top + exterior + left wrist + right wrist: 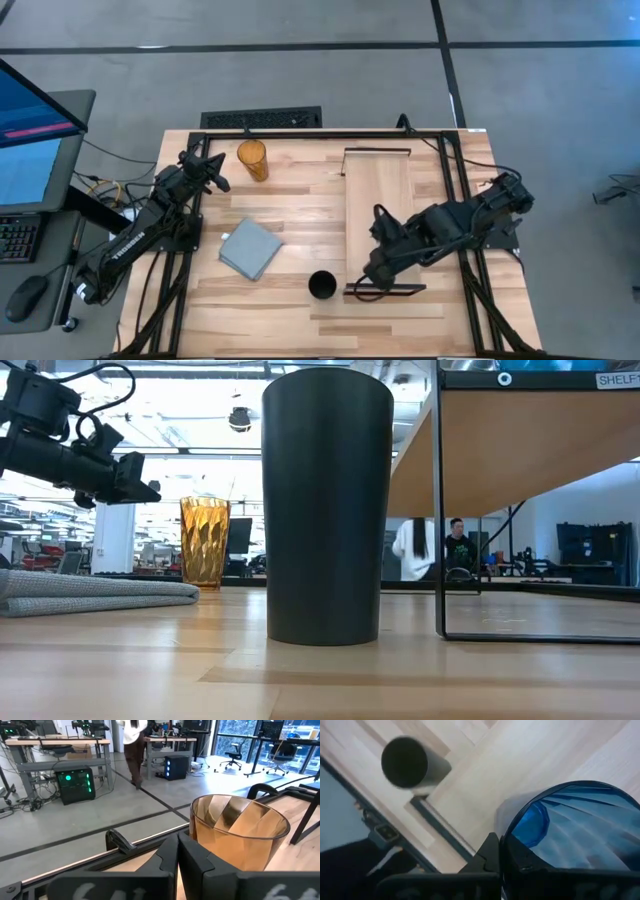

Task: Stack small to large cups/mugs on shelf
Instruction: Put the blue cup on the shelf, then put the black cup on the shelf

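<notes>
Two dark fingers of the right gripper (378,266) sit at the near end of the shelf (378,190), and in the right wrist view the translucent blue cup (575,827) fills the space just ahead of them, its rim touching one finger (512,860); whether they are clamped on it or merely against it I cannot tell. Below that cup lies the light wood of the shelf, with the black cup (322,285) standing on the tabletop (290,210) just beside the shelf's dark end bracket (385,291) (in the low view it towers in the middle, upright). Across the table, the left gripper (215,170) hangs near the far left corner, its fingers (200,865) drawn close together with nothing between them, the amber tumbler (252,159) upright just beyond their tips. A folded grey-blue cloth (250,248) lies between the tumbler and the black cup
</notes>
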